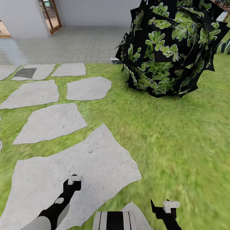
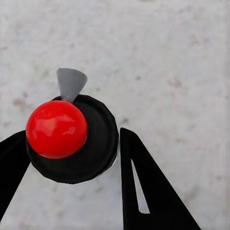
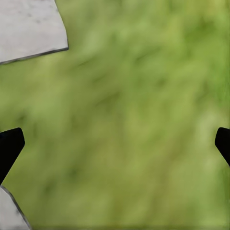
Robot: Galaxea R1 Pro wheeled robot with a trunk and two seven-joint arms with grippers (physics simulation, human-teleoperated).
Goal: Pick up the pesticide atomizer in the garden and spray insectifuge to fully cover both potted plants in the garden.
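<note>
head view: lawn (image 1: 179, 134) with flat grey stepping stones (image 1: 51, 123) running from 7 o'clock up to 11 o'clock, tiled paving (image 1: 73, 43) beyond them at 12, building wall and a wood-framed glass door (image 1: 51, 14) at 11. big round leafy bush (image 1: 172, 44) at 1 o'clock, sitting on the grass.

left gripper (image 1: 74, 182) is at 7 o'clock in head view, over the largest stone (image 1: 95, 159). left wrist view: the pesticide atomizer (image 2: 72, 139) sits between the two black fingers (image 2: 148, 191), seen from above, with a red round cap, dark body and a grey nozzle. fingers are closed in on it; one finger touches the body, the other is just beside it, contact there not clear. pale stone behind it.

right gripper (image 1: 166, 207) is at 5 o'clock in head view. right wrist view: finger tips (image 3: 9, 146) are spread wide apart, nothing between them, blurred grass (image 3: 139, 120) underneath, stone corners (image 3: 28, 26) at the frame edges.
</note>
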